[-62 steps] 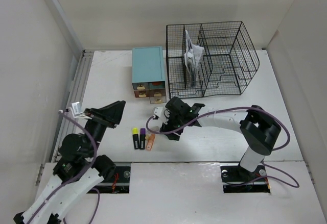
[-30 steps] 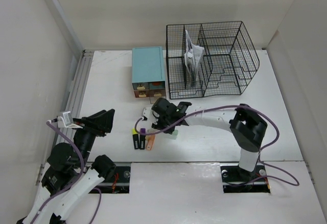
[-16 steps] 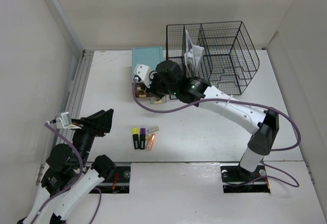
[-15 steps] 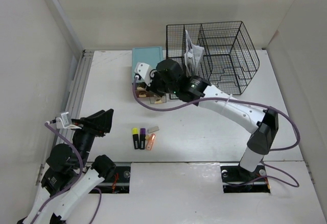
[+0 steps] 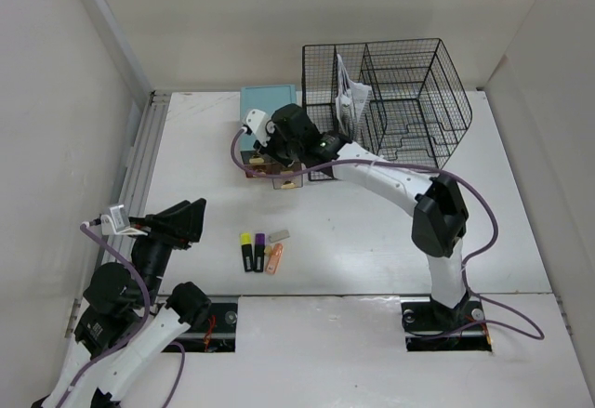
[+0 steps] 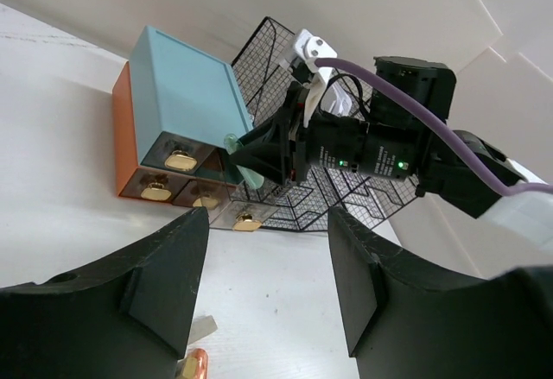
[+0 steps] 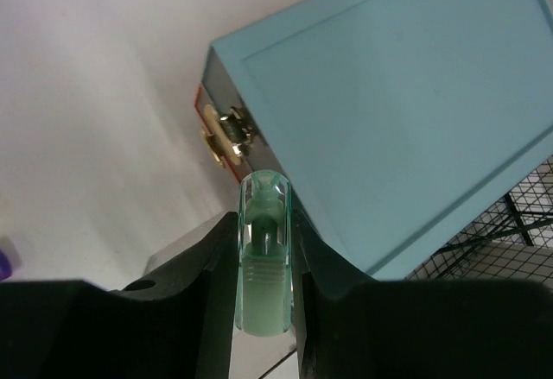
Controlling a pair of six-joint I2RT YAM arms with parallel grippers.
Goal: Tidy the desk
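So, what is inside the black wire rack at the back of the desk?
White papers stand in the middle section of the rack; the other sections show only wire. The right arm covers its near left corner, so that part is hidden.

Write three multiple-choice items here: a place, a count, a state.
1. Where do the white folded papers stand? A. middle section of the black wire mesh rack; B. its right section; C. outside it.
2. How many highlighter pens lie side by side on the matte-white tabletop? A. one; B. five; C. three.
3. The fingers of the right gripper are: A. open, empty; B. shut on a pale green translucent highlighter; C. out of view.
A: they lean between the two dividers. C: yellow, purple, orange. B: wrist view shows it pinched.
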